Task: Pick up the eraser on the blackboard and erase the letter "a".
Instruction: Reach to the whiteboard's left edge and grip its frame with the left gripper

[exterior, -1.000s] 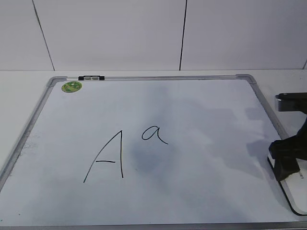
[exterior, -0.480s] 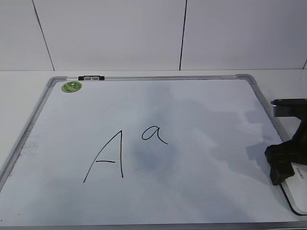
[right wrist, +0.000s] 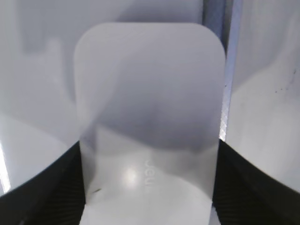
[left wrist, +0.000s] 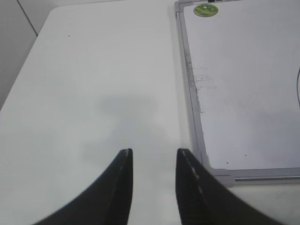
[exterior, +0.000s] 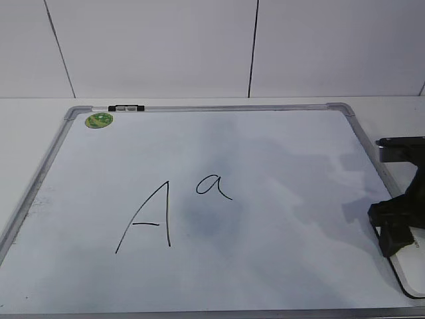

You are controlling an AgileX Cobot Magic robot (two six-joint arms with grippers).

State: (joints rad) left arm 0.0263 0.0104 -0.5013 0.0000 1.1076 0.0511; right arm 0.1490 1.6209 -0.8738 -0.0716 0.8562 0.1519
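The white eraser (exterior: 406, 272) lies at the right edge of the blackboard (exterior: 285, 146), partly over its grey frame. My right gripper (exterior: 392, 232) is down on it. In the right wrist view the eraser (right wrist: 150, 93) fills the space between the fingers of the right gripper (right wrist: 149, 187), which touch both of its long sides. The small letter "a" (exterior: 212, 186) is near the board's middle, far left of the eraser. My left gripper (left wrist: 153, 152) is open and empty over bare table, left of the blackboard (left wrist: 243, 93).
A larger capital "A" (exterior: 149, 222) stands just left of the "a". A green sticker (exterior: 99, 120) and a black-and-white clip (exterior: 126, 107) are at the board's far left corner. The board's frame (right wrist: 227, 93) runs under the eraser. White wall panels stand behind the table.
My right gripper has sunk slightly onto the eraser and shifted a little left, then back right. The eraser's far end has turned slightly. The letters are unchanged.
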